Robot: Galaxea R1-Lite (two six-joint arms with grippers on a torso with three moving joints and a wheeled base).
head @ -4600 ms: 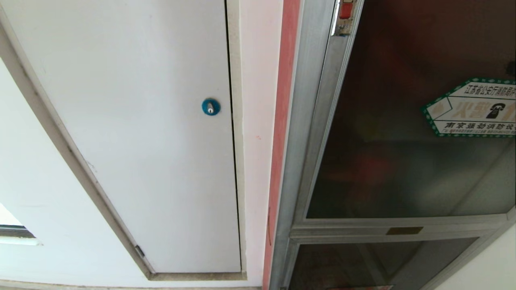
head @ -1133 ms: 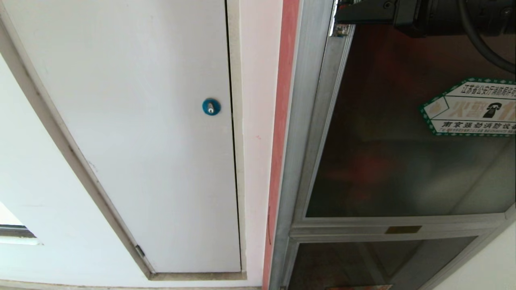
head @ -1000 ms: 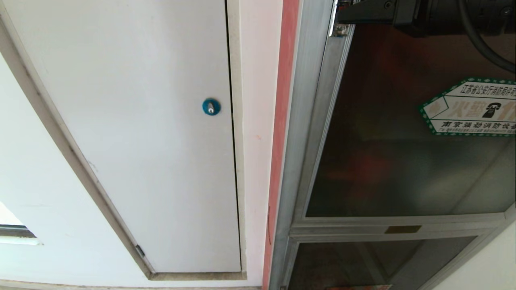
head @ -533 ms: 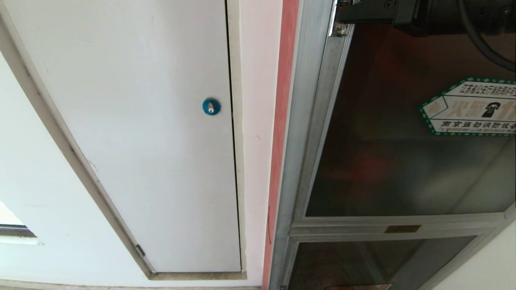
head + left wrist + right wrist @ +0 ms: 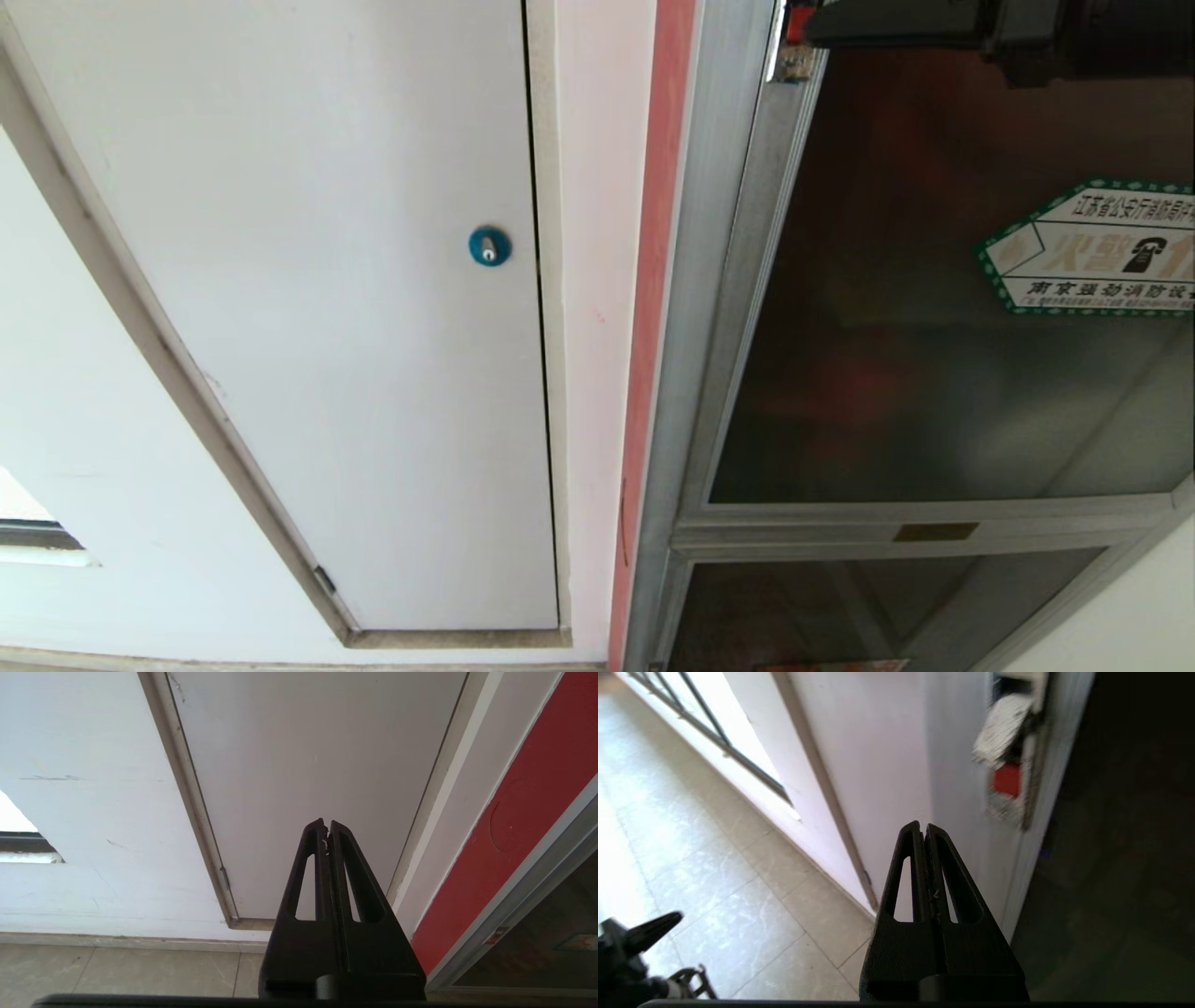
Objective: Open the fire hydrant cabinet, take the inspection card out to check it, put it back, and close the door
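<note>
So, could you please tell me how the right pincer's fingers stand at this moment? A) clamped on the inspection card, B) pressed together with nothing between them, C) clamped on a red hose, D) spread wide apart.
B: in the right wrist view the right pincer has its two black fingers meeting along their length, with nothing held between them.

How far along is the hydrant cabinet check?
Barely started. Done: nothing visible; the door looks closed within the fire hydrant cabinet frame, and no inspection card shows. In hand: the right claw, shut and empty, is up by the door's latch edge. The left claw hangs shut, low by the white panel. Left: open, check card, return, close.
</note>
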